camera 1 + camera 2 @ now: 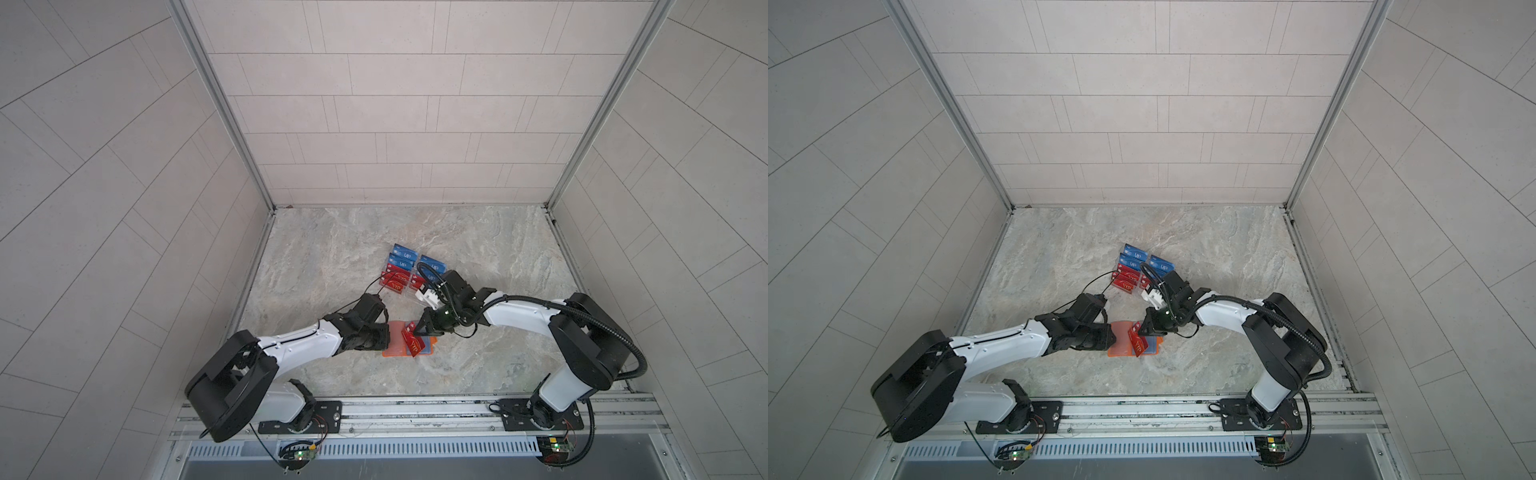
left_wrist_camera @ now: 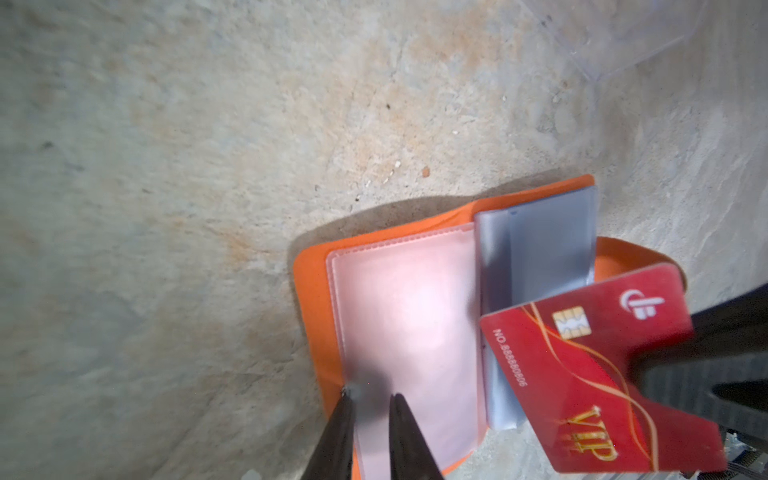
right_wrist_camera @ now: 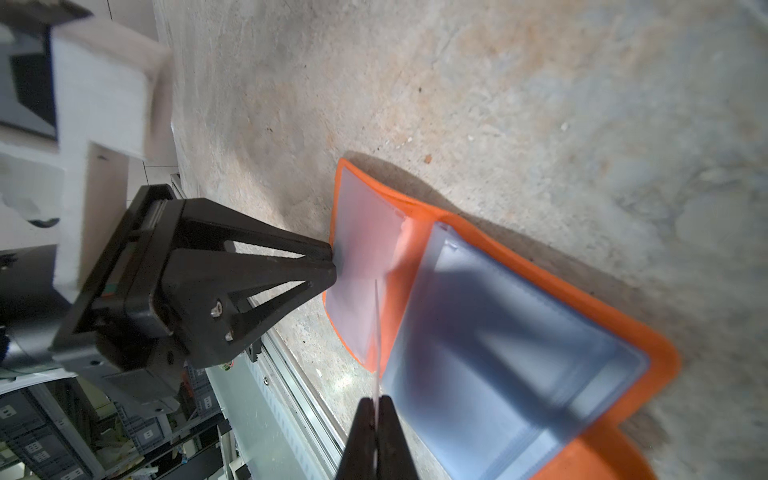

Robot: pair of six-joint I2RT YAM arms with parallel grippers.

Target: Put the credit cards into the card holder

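Near the front edge of the desk (image 1: pixel 332 249), between the 2 arms, the orange card holder (image 1: pixel 390 353) lies open, inner side up. One red VIP card (image 2: pixel 582 374) hangs tilted over its right half, above the grey-blue sleeves (image 2: pixel 536 249) and not yet inside any pocket. The right claw (image 3: pixel 377 409) is clamped tight on that card, which shows only as a thin edge between the 2 fingers in the right wrist view.

On the holder's other half, the left claw (image 2: pixel 372 399) has its jaws drawn narrow at the outer edge of a clear sleeve leaf (image 2: pixel 407 324). It looks to be holding the holder down, and the leaf lies flat on the orange cover in the right wrist view (image 3: pixel 361 257). The orange snap tab (image 2: pixel 623 249) curls out past the card.

Further back on the desk, well apart from the holder, stand 2 clear acrylic racks (image 2: pixel 623 37), with blue cards (image 1: pixel 402 258) in the rear tiers and red cards (image 1: pixel 394 284) in the front ones.

The step in hand is the insertion of 1 card: one claw steadies the holder, the other brings the card in. Next, the right claw likely has to square the card's leading edge to a pocket mouth and slide it in flat. Which edge of the sleeves is open, I cannot tell. Many cards remain in the racks, so the task looks far from finished.
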